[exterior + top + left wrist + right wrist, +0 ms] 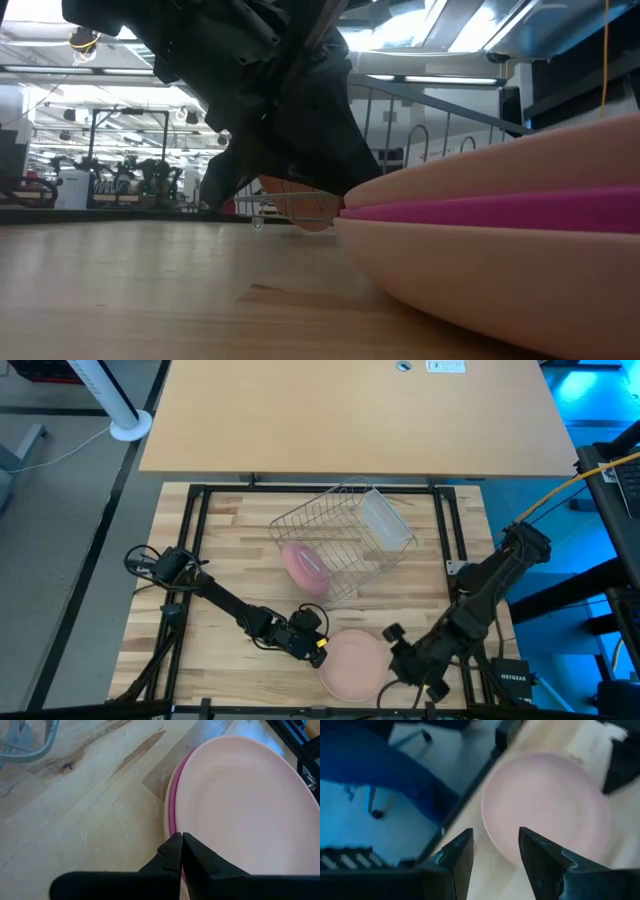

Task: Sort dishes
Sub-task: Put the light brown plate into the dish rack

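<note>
**Sorting barely started: one plate racked, stack waiting at the front edge**

Counting from the rack (pixel 345 540) as landmark: one pink plate (pixel 305 567) stood on edge at the rack's front-left corner, leaning on the wires, so I judged that one done. Rest of the dishes sat in a stack (pixel 353 663) well in front of the rack, near the table's front edge. Low view showed three layers there: peach plate on top (pixel 520 160), magenta plate (pixel 500 212) in the middle, another pale one at the bottom (pixel 470 270). So most of the job looked left.

Left gripper (pixel 312 647) was at the stack's left rim, jaws clenched shut. Left wrist view put the tips (pixel 181 851) right at the edge, over the magenta line; couldn't tell whether any rim was pinched between them, looked like nothing held. Right gripper (pixel 495 852) hung on the stack's right side, fingers spread, holding nothing, top plate (pixel 547 805) ahead of it.

Around: clear rectangular container lay inside the rack on its right side, taking space where plates could go. Both arms crowded the same stack, so collision risk there. Plates nested tight, so separating one rim looked fiddly.
</note>
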### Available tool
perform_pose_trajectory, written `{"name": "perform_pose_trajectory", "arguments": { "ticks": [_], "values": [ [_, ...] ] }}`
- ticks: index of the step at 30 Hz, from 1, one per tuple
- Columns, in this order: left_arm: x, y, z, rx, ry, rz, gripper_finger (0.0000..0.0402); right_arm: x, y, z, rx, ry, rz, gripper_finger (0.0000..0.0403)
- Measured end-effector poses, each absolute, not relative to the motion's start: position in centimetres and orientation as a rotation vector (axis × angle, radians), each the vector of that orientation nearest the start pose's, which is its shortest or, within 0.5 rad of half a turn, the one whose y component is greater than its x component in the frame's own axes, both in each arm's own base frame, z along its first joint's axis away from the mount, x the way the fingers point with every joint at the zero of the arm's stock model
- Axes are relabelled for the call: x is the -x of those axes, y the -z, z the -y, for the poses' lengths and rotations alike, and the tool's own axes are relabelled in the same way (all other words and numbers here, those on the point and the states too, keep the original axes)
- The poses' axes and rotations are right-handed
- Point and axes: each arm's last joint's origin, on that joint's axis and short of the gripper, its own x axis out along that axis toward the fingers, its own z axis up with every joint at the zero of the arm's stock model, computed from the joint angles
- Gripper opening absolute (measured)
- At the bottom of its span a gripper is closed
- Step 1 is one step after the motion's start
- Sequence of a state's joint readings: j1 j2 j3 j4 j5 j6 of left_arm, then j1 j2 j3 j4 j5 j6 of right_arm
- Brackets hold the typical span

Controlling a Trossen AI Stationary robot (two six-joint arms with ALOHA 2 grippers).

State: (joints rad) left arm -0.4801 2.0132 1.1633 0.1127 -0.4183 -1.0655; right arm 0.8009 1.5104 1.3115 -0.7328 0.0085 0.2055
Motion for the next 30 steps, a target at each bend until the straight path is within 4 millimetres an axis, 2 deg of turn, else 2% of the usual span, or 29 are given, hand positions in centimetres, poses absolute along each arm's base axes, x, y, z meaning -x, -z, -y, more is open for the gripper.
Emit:
{"name": "perform_pose_trajectory", "arguments": {
  "ticks": [8, 17, 24, 30],
  "values": [
    [-36.8, -13.4, 18.1, 0.710, -0.286, -0.615, 0.0001, -23.0, -25.5, -23.4, 0.206, -0.611, -0.946, 0.0161],
    [-36.8, -13.4, 18.1, 0.713, -0.286, -0.615, 0.0001, -24.3, -19.7, -25.1, 0.253, -0.629, -1.139, 0.0161],
    [-36.8, -13.5, 18.1, 0.714, -0.285, -0.614, 0.0005, -24.5, -17.8, -25.6, 0.251, -0.655, -1.207, 0.0161],
    [-36.8, -13.5, 18.1, 0.715, -0.285, -0.613, 0.0003, -24.6, -17.6, -25.6, 0.253, -0.653, -1.214, 0.0151]
  ]
}}
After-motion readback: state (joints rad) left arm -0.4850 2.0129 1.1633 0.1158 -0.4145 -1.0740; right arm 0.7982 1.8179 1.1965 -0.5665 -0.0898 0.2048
